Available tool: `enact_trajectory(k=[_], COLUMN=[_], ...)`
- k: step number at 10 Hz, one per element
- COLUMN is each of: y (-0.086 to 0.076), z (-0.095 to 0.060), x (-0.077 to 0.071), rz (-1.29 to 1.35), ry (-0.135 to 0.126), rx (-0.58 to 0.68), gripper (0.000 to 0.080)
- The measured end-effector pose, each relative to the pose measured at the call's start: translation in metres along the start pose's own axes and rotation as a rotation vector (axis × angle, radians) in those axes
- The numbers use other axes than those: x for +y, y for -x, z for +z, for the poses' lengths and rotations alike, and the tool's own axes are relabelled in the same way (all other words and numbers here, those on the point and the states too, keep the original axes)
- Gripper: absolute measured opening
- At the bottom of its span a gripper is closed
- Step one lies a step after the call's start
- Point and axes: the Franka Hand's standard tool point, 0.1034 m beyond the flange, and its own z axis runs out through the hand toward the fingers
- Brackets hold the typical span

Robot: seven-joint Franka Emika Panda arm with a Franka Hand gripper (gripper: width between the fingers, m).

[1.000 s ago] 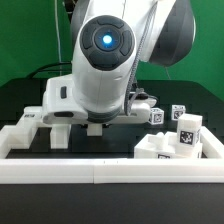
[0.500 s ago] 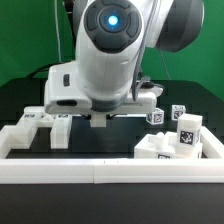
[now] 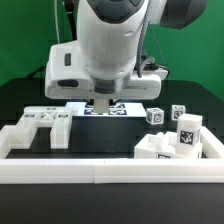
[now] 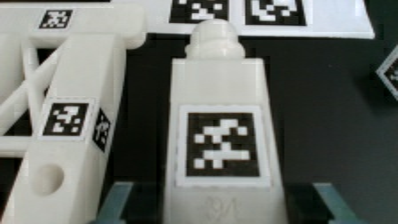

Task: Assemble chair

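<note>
The arm (image 3: 105, 45) stands over the middle of the table (image 3: 110, 138), its broad white body filling the upper part of the exterior view and its wrist slanting down, so the fingers (image 3: 101, 101) hang just in front of the marker board (image 3: 125, 108). In the wrist view the fingers (image 4: 125, 205) stand partly apart on either side of the near end of a white bar (image 4: 217, 130). Thin dark strips show between them and the bar's sides, but the fingers are pinching it. The bar is a blocky, matte white chair part with a black-and-white square tag on its upper face and a rounded peg on its far end, which points toward the marker board (image 4: 231, 10). Just beside the bar lies a slotted panel (image 4: 63, 90), also white and tagged; in the exterior view it sits at the left (image 3: 45, 120). At that view's right, well apart from the fingers, are two small cubes (image 3: 155, 116) and a taller tagged block (image 3: 188, 132), all inside the long white rail (image 3: 100, 176).
</note>
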Motion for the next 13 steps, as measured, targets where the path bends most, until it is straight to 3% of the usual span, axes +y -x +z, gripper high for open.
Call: enact_trajectory(k=[2, 7, 8, 10, 13], y=[-0.009, 0.012, 0.006, 0.005, 0.003], z=[-0.007, -0.062, -0.073, -0.071, -0.079], x=[0.002, -0.006, -0.006, -0.003, -0.004], rz=[-0.003, -0.017, -0.02, -0.016, -0.014], ry=[0.01, 0.006, 0.015, 0.022, 0.04], rx=[0.13, 0.4, 0.484, 0.606, 0.787], gripper=[0.0291, 0.0291, 0.0291, 0.0291, 0.0291])
